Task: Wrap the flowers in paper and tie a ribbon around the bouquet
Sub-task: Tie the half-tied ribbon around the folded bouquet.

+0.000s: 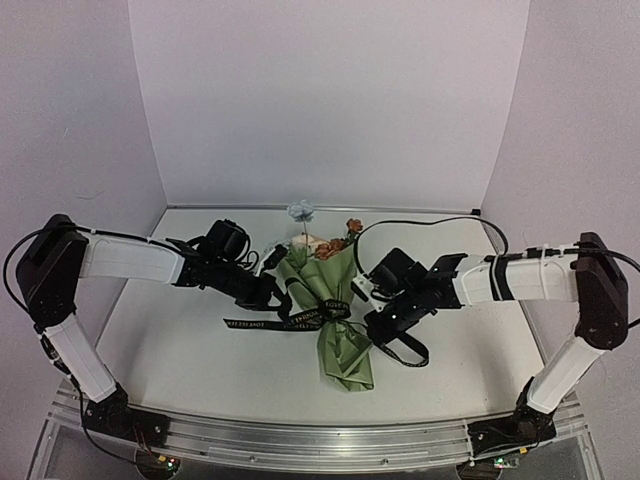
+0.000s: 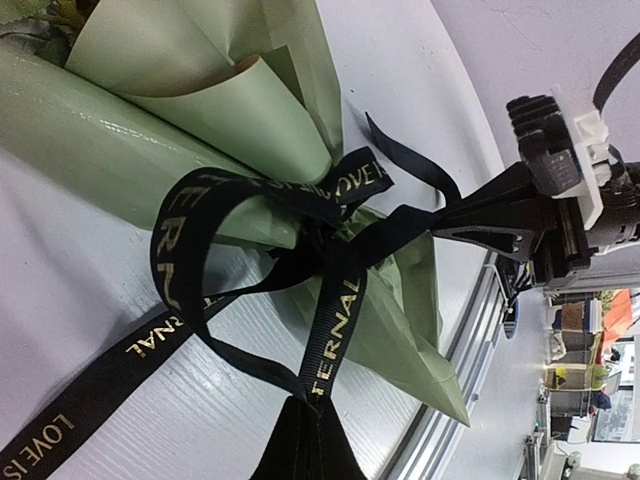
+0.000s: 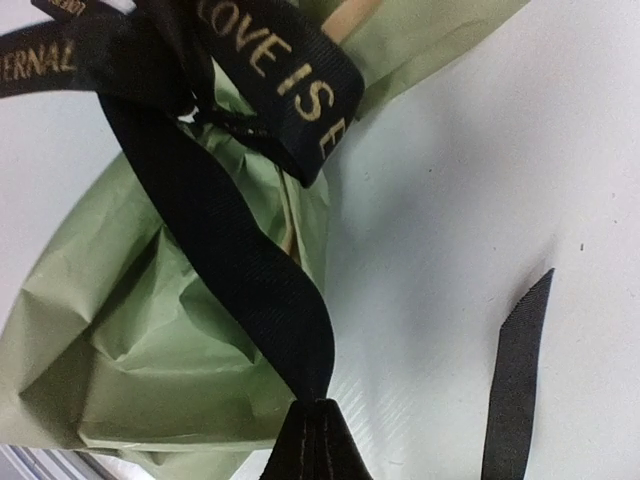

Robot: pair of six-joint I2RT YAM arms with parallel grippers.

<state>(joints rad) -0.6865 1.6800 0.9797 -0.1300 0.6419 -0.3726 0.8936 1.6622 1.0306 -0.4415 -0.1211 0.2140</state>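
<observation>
left pincer point(image 2: 305, 425) and right pincer point(image 3: 310, 435), either side of the bouquet point(image 1: 342, 345) on the table point(image 1: 170, 350), each clench a strand of its tied ribbon point(image 2: 178, 255).

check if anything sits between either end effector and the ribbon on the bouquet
Nothing visible does. The left end effector and the right end effector are each shut on a strand of the ribbon, which is looped around the bouquet lying between them.
</observation>
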